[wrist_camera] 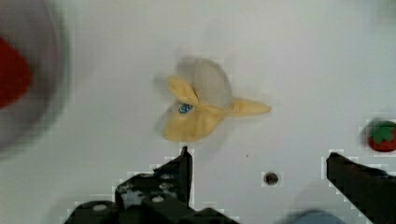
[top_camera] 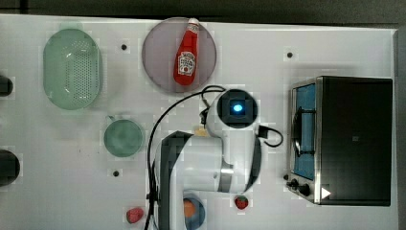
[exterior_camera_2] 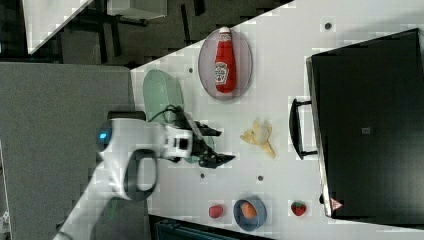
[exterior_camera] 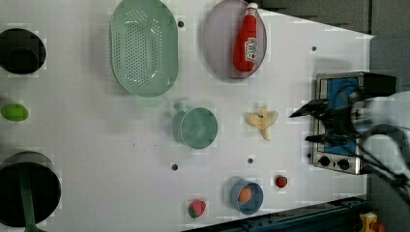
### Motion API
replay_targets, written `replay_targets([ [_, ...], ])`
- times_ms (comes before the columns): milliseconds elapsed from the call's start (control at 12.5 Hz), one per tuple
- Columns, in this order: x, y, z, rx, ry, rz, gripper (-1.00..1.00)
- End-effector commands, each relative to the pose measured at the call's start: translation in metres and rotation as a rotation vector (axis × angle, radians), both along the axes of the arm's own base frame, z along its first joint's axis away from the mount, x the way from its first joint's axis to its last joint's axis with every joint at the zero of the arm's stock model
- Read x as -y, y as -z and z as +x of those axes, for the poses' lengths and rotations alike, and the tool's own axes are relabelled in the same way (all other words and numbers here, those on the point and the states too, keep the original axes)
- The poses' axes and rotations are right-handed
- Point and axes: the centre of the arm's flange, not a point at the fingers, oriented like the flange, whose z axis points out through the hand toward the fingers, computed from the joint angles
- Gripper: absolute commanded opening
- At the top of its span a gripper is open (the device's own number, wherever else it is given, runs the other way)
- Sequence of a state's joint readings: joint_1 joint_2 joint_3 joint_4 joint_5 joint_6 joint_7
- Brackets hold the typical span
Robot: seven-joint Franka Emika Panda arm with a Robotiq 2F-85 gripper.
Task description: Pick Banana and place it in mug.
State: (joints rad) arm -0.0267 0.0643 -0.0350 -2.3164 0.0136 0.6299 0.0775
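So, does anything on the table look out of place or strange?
Yes: the ketchup bottle lies on its side on the grey plate instead of standing. The banana lies on the table with its peel splayed open. Nothing looks spilled or broken.

The flat white tabletop (exterior_camera: 96, 145) carries a peeled pale-yellow banana (exterior_camera: 262, 122), round pale-green mug (exterior_camera: 197, 127), oval perforated green basket (exterior_camera: 144, 46), grey plate (exterior_camera: 217, 43), black toaster oven (top_camera: 354, 139), blue bowl (exterior_camera: 247, 197) and two red strawberries (exterior_camera: 281, 181).
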Motion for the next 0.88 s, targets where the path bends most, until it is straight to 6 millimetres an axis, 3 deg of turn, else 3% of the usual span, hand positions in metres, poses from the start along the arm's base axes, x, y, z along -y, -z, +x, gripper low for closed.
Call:
replay_targets([
  [80, -0.001, -0.007, -0.002, 0.108, -0.031, -0.003, 1.0],
  [640, -0.004, 0.111, -0.019, 0.11, -0.038, -0.016, 1.0],
  [880, -0.01, 0.142, -0.021, 0.131, -0.051, -0.016, 1.0],
])
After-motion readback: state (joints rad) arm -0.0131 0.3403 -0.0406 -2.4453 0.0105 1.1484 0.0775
